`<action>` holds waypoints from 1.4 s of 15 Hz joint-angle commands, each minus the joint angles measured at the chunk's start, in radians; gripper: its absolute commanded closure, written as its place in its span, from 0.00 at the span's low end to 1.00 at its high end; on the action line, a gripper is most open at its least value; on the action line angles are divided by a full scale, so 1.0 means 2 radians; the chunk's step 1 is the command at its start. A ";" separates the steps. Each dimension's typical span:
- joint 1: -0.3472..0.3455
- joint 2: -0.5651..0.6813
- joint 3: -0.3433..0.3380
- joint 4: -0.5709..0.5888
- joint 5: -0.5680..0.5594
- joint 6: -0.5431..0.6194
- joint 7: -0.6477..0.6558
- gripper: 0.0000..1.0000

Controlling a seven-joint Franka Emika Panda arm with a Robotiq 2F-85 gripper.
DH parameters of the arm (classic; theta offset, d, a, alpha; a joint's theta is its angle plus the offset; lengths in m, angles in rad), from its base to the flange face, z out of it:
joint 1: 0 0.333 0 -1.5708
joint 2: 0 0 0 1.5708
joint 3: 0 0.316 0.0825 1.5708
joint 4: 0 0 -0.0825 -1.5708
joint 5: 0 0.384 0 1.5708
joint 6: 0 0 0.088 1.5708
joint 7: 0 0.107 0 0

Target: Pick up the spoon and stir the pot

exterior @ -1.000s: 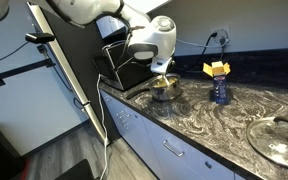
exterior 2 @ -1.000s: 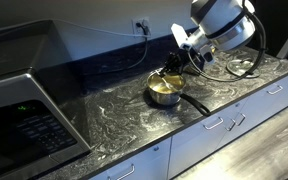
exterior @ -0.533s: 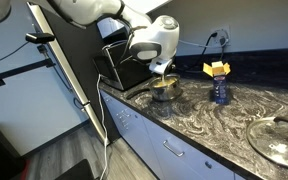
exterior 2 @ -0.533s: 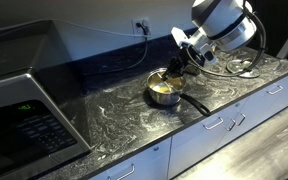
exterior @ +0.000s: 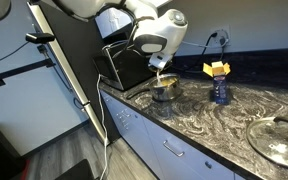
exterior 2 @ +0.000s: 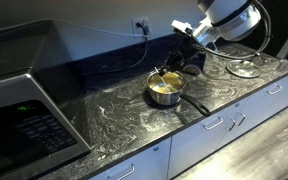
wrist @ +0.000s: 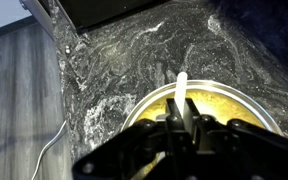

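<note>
Change: gripper (exterior: 160, 65) is tilting, about as high above the pot (exterior: 164, 91) as a second ago.
Grip: fingers are clamping the spoon (wrist: 181, 88), pointing it down for stirring.
Pot: sitting midway between the worktop's (exterior: 214, 130) front and back edges, under the spoon.

Arm has tilted: gripper (exterior: 158, 63) now sits about as high above the pot (exterior: 165, 91) as a second ago, wrist turned in both exterior views. The spoon (wrist: 181, 93), clamped between the fingers, tilted with it.
</note>
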 commanded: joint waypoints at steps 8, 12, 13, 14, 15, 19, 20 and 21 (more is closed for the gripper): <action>0.004 0.035 0.010 0.041 0.028 0.001 -0.040 0.97; 0.006 0.052 0.010 0.056 0.035 0.018 -0.070 0.97; 0.006 0.055 0.010 0.059 0.037 0.022 -0.078 0.97; 0.006 0.058 0.010 0.062 0.039 0.025 -0.085 0.97; 0.006 0.060 0.011 0.065 0.043 0.029 -0.093 0.97; 0.005 0.063 0.010 0.069 0.057 0.045 -0.120 0.97; 0.005 0.063 0.010 0.070 0.059 0.048 -0.125 0.97; 0.005 0.062 0.010 0.070 0.061 0.052 -0.131 0.97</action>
